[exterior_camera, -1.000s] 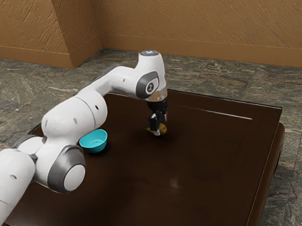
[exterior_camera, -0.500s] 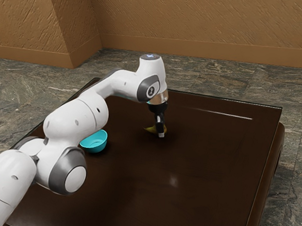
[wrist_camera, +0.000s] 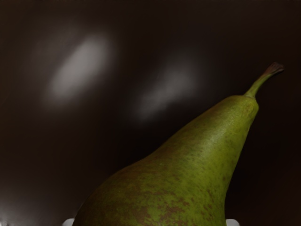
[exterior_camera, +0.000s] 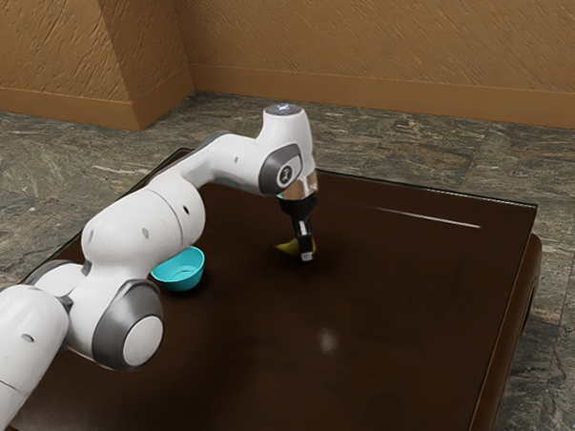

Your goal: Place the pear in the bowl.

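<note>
pear [exterior_camera: 287, 246] | long axis near level | stem [wrist_camera: 259, 84] toward exterior view's left

I take this for a room in a home, though the view makes that hard to confirm: rough tan walls [exterior_camera: 356, 31], a matching baseboard [exterior_camera: 378, 97], grey veined flooring [exterior_camera: 48, 188], a glossy dark-brown table [exterior_camera: 399, 363].

Grn pear [wrist_camera: 188, 174] — brn-speckled, on its side; cyan bowl [exterior_camera: 180, 282] — upright, apart.
</note>
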Available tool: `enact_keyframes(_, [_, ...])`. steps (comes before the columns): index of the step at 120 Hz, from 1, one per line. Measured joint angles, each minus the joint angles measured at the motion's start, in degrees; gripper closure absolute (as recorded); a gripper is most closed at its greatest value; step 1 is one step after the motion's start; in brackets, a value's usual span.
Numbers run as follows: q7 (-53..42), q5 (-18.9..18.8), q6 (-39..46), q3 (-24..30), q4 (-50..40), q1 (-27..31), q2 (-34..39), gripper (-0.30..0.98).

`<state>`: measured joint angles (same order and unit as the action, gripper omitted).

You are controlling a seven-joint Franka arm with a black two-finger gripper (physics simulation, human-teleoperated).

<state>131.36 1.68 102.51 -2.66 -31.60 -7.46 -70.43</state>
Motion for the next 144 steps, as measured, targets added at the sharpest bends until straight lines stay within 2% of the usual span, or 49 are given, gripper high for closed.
enact_keyframes(28, [1.0,-0.9,0.9,0.0,-7.0,-0.3,7.1,0.45])
enact_keyframes(46, [1.4,-3.1,1.2,0.3,-18.1,0.9,18.9,0.5])
enact_keyframes(64, [1.7,-4.0,2.3,0.1,-35.4,5.5,31.2,0.54])
enact_keyframes(83, [1.8,-3.7,10.8,0.0,-56.1,10.6,42.0,0.57])
enact_keyframes(97, [1.7,-2.7,16.4,0.1,-61.4,14.1,43.5,0.56])
enact_keyframes(120, [1.0,-1.3,21.9,0.2,-64.3,15.8,42.4,0.5])
enact_keyframes(144, [0.5,-1.1,24.7,0.2,-65.7,16.1,42.4,0.24])
